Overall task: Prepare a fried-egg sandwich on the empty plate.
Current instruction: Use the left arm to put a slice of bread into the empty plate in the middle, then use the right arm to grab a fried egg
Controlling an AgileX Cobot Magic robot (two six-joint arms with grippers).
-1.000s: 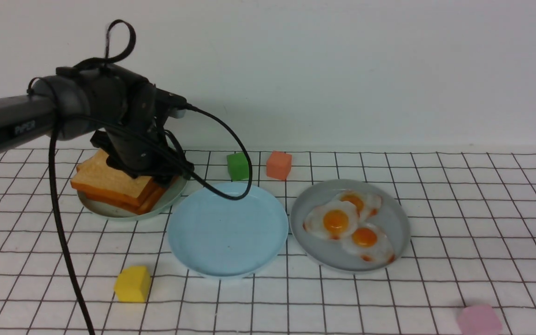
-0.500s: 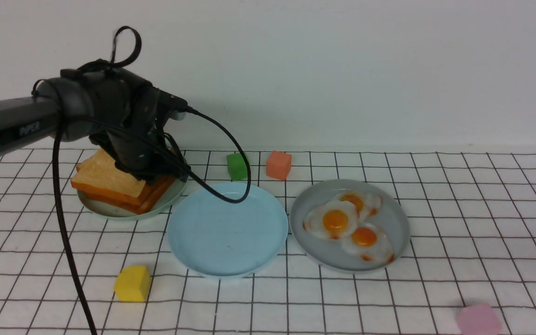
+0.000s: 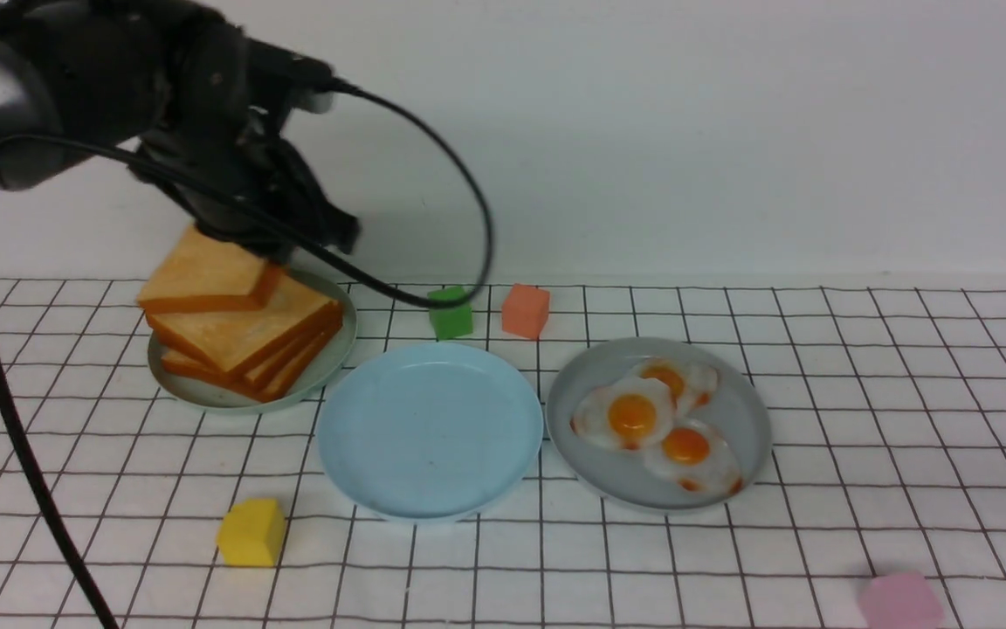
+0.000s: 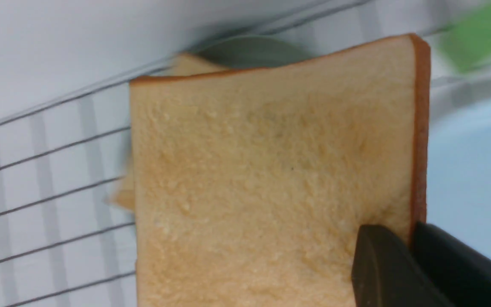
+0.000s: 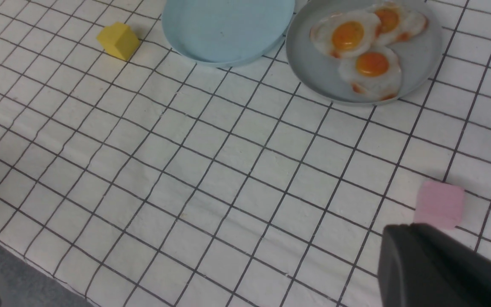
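Observation:
My left gripper (image 3: 272,260) is shut on the corner of a golden-brown toast slice (image 3: 206,278) and holds it lifted above the toast stack (image 3: 245,336) on the pale green plate (image 3: 206,395). In the left wrist view the slice (image 4: 271,170) fills the frame, pinched at its crust between the fingers (image 4: 382,264). The empty sky-blue plate (image 3: 430,430) lies in the middle, also in the right wrist view (image 5: 227,30). Three fried eggs (image 3: 656,419) lie on the grey plate (image 3: 747,419). My right gripper (image 5: 403,232) is shut, held high near the table's front, out of the front view.
Small blocks lie on the grid cloth: green (image 3: 451,312) and orange (image 3: 524,309) behind the plates, yellow (image 3: 250,531) in front of the blue plate, pink (image 3: 898,601) at the front right. A white wall stands behind.
My left gripper has risen from the stack with the top toast slice in it, lifting the slice clear of the slices below. The rest has not moved.

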